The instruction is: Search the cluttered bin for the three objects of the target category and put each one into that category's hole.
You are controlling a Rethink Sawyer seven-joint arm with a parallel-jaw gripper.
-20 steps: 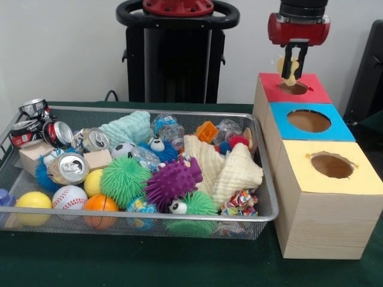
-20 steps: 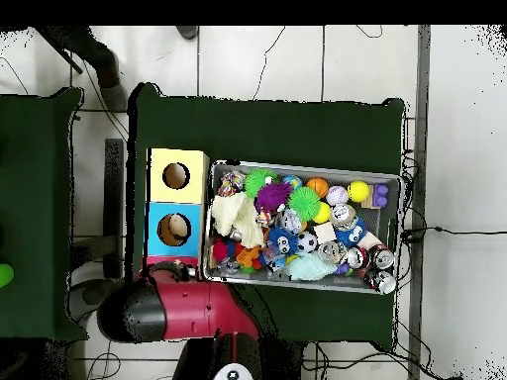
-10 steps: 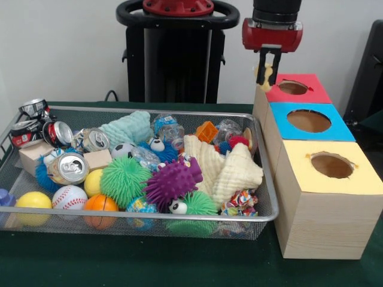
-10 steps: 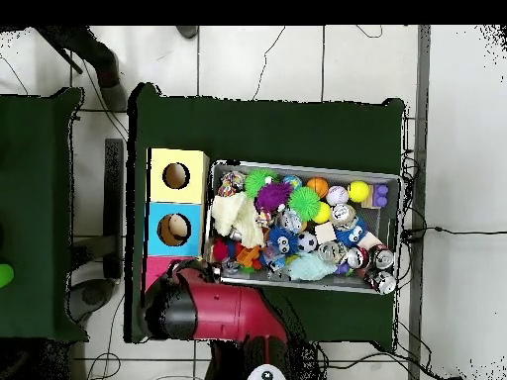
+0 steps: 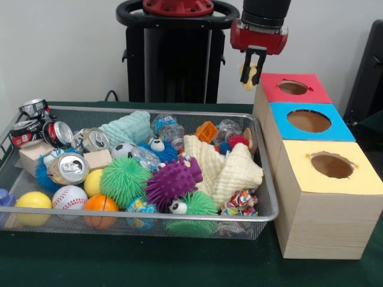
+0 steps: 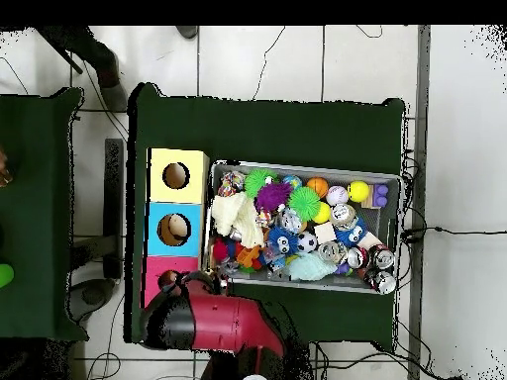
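Note:
My gripper (image 5: 250, 70) hangs high at the back, just left of the red-topped box (image 5: 311, 94) and above the bin's far right corner. It is shut on a small pale yellow object (image 5: 246, 76) that shows between its fingers. The red box's hole (image 5: 293, 88) lies to the gripper's right. Blue-topped (image 5: 335, 128) and yellow-topped (image 5: 359, 179) boxes with holes follow in a row toward the front. In the overhead view the red arm (image 6: 208, 322) covers the gripper beside the red box (image 6: 156, 269).
A wire bin (image 5: 179, 216) holds several cans, balls, spiky rubber toys, cream cloths (image 5: 230, 170), wooden blocks and crumpled plastic bottles. The row of boxes stands against the bin's right side. The black pedestal (image 5: 176, 54) is behind the bin.
The gripper has travelled left from above the red box's hole to past the box's left edge, keeping the pale yellow object in its fingers.

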